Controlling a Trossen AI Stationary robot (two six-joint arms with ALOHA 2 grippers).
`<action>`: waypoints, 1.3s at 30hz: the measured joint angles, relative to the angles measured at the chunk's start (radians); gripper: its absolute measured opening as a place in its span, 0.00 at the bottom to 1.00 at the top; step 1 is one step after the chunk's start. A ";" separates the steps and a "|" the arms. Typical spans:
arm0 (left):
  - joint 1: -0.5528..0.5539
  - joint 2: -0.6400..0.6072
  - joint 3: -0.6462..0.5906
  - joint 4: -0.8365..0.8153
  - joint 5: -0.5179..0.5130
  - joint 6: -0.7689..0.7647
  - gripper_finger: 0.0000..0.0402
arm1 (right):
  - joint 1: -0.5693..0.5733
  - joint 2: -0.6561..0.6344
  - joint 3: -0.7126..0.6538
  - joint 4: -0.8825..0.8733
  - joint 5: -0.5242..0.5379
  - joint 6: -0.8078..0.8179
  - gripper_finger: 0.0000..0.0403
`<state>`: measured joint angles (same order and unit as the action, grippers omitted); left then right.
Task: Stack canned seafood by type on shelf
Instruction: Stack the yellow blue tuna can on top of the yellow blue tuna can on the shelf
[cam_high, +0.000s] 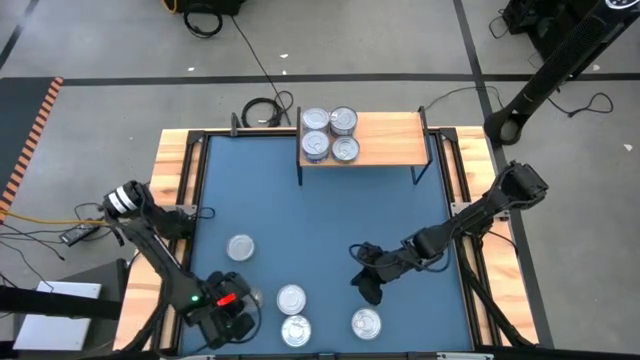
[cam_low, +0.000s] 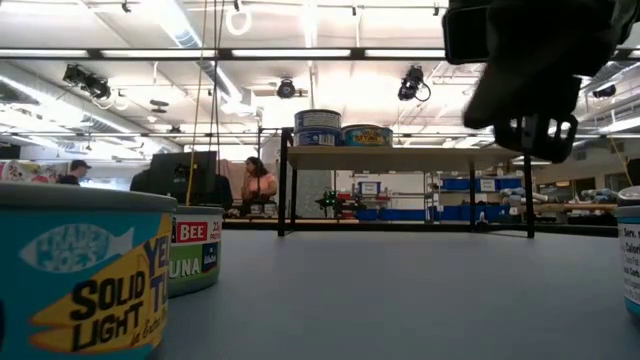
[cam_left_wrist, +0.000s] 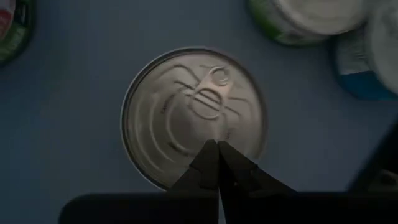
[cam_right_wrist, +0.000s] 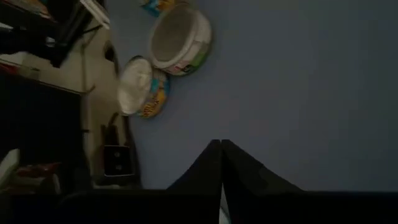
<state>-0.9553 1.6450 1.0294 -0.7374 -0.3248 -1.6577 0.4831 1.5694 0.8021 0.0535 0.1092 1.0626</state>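
I am holding my left end effector (cam_high: 232, 318) at the lower left of the high view, fingers pressed together and gripping nothing, hanging right above a silver-lidded can (cam_left_wrist: 194, 117) with a pull tab. My right end effector (cam_high: 368, 285) is hovering at the lower centre-right over bare blue counter (cam_high: 300, 215), fingers likewise closed and empty. More than four cans (cam_high: 329, 134) are already sitting on the left part of the shelf (cam_high: 385, 140) at the top centre. More cans are lying loose on the counter: one (cam_high: 240, 246) at centre left, two (cam_high: 292, 298) near the bottom edge, another (cam_high: 366, 322) just below my right end effector. I am judging these tins stiff, fairly weighty and smooth-sided, so I should be opening wide and pinching across the round wall, not the slick lid.
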 joint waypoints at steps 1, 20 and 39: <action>0.011 0.011 0.000 0.000 0.009 0.000 0.00 | 0.000 -0.009 0.000 -0.030 0.006 -0.001 0.04; 0.383 0.066 0.001 0.132 0.031 0.402 0.00 | -0.008 -0.255 0.000 -0.350 0.126 -0.112 0.03; 0.789 0.172 0.038 0.922 0.326 0.685 0.00 | -0.013 -0.380 0.000 -0.554 0.430 0.240 0.02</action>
<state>-0.1662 1.8173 1.0670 0.1848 0.0007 -0.9727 0.4702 1.1899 0.8017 -0.5006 0.5393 1.3024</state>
